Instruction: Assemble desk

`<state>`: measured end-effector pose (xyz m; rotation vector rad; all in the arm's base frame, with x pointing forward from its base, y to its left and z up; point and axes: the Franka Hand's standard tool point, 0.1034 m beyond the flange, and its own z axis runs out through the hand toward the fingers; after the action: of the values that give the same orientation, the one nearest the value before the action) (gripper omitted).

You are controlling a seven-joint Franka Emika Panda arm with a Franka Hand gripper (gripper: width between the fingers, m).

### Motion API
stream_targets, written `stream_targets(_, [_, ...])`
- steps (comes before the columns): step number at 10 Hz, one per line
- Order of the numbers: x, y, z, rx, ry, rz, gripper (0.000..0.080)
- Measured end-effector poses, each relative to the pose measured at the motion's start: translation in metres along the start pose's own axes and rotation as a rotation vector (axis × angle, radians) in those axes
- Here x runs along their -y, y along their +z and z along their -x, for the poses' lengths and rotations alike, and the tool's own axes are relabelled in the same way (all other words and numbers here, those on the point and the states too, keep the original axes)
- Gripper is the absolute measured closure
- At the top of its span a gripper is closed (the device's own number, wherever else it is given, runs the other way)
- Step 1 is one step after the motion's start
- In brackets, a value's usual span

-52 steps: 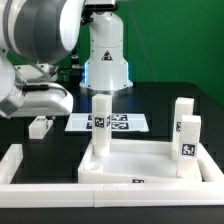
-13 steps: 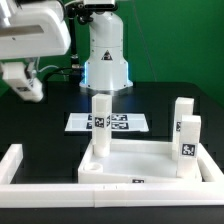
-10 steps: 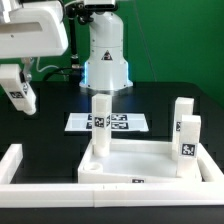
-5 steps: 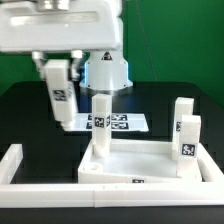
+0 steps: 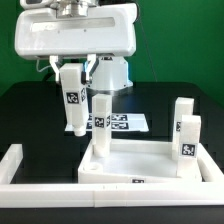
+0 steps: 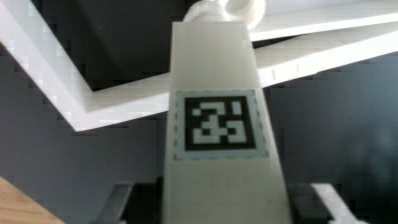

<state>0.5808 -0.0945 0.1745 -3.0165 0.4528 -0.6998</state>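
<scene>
Desk parts stood partly joined on the black counter (image 5: 30,110): the tabletop panel (image 5: 140,162) lay flat near the front edge with three white leg blocks upright on it. One leg (image 5: 101,122) rose at the panel's rear corner on the exterior view's left, and two more (image 5: 182,113) (image 5: 188,145) stood close together along its side toward the exterior view's right, each showing a small black-and-white tag.

The arm hung over the rear half of the counter, its broad white wrist housing level and the gripper (image 5: 70,72) pointing down at a slant. Its fingers were clamped on the fourth leg block (image 5: 72,100) — held upright, tag facing the camera, its lower end in the air well above the counter, beside the rear-left leg but apart from it. In the wrist view that block (image 6: 221,120) filled the middle of the picture, its tag plain, with dark finger pads (image 6: 329,198) on either side of it and the white panel rim beyond.

A low white border wall (image 5: 20,165) ran along the front edge and turned back at the corner on the exterior view's left — the panel sat inside it. The marker board (image 5: 125,122) lay flat behind the panel.
</scene>
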Motion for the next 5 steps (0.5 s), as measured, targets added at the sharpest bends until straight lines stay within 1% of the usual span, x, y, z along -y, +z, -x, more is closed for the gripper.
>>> stream_targets(1, [0.001, 0.001, 0.001, 0.002, -0.001, 0.000, 0.0512])
stream_targets(2, [0.006, 0.006, 0.003, -0.003, 0.015, 0.003, 0.0512])
stream_targets(3, [0.013, 0.016, 0.004, -0.007, 0.013, 0.010, 0.0512])
stream_targets(5, [0.024, 0.035, 0.000, -0.014, 0.025, 0.021, 0.0512])
